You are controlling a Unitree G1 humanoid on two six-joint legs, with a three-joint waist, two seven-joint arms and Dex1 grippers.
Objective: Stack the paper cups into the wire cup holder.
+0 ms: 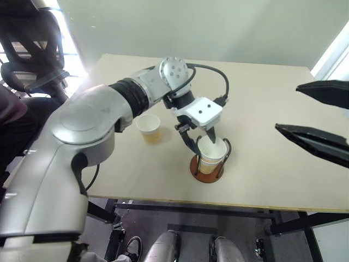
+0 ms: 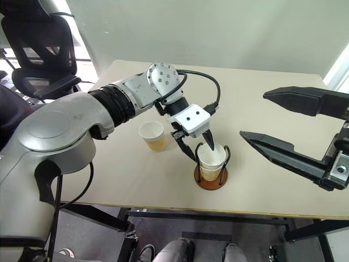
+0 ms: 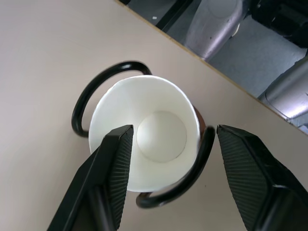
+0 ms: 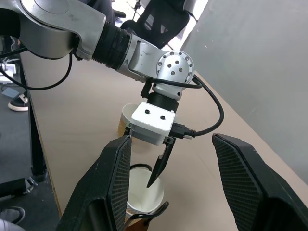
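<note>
Left claw [image 1: 200, 141] stands released astride the cup [image 1: 211, 151] seated in the wire cup holder [image 1: 207, 166]. Spare cup [image 1: 148, 127] on surface [image 1: 272, 180]: light, crushable; pinch its rim gently. Right claw [image 2: 256, 117] open.

**Crowded near the front edge, open at the back**

The two dark wire loops of the holder on its round reddish-brown wooden base [image 2: 211, 179] close in a white-rimmed paper cup [image 2: 212, 156], and the left gripper [image 2: 199, 147] with spread black fingers blocks the way from above. A second yellow-tan paper cup [image 2: 152, 135] stands near. The beige table top [image 2: 262, 98] behind is free. The right gripper [image 2: 272, 117] hangs open in the air, well apart.
</note>
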